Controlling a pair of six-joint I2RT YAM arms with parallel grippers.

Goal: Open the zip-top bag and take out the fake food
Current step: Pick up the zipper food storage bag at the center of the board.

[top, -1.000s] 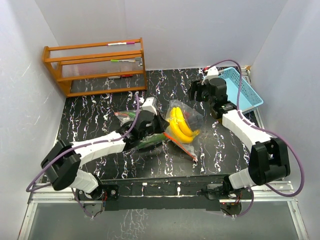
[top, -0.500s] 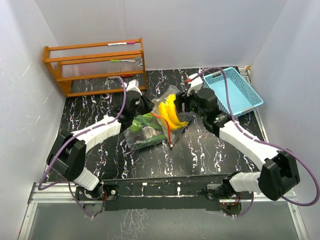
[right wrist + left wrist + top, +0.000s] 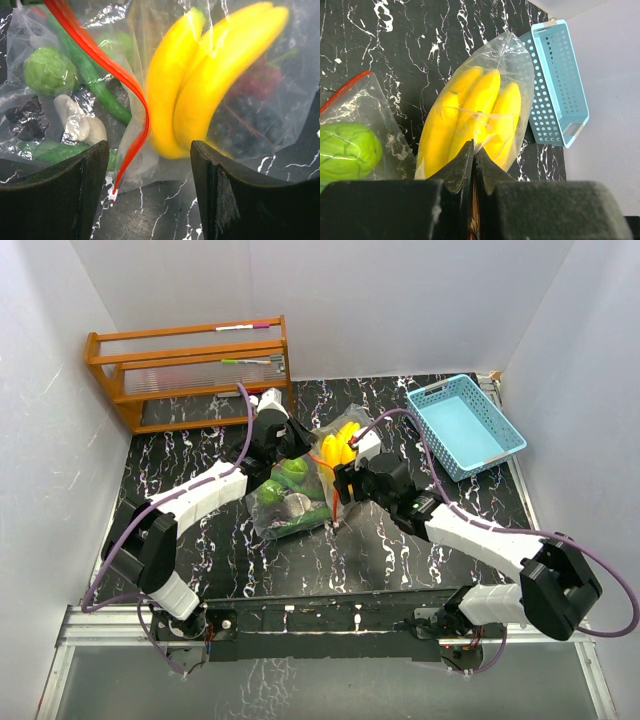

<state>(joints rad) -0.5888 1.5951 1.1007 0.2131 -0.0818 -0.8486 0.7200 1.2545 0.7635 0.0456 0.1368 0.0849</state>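
Note:
The clear zip-top bag (image 3: 296, 502) with a red zip strip (image 3: 100, 60) lies mid-table, its far end raised. My left gripper (image 3: 473, 150) is shut on a fold of clear film just over the yellow bananas (image 3: 470, 112). The fake food is inside two clear bags: bananas (image 3: 200, 85), a round green fruit (image 3: 50, 70), a green vegetable (image 3: 95, 85), a white piece (image 3: 80, 125) and a dark reddish cluster (image 3: 260, 80). My right gripper (image 3: 148, 150) stands open over the bag's zip corner and slider (image 3: 113, 195), with nothing between its fingers.
A light-blue perforated basket (image 3: 497, 445) stands at the back right. A wooden rack (image 3: 190, 375) stands at the back left. White walls close in the black marbled table (image 3: 400, 550) on three sides.
My left gripper has pulled the bag of bananas up and toward the back. My right gripper has swung from the basket over to the other bag's zip edge, staying open.

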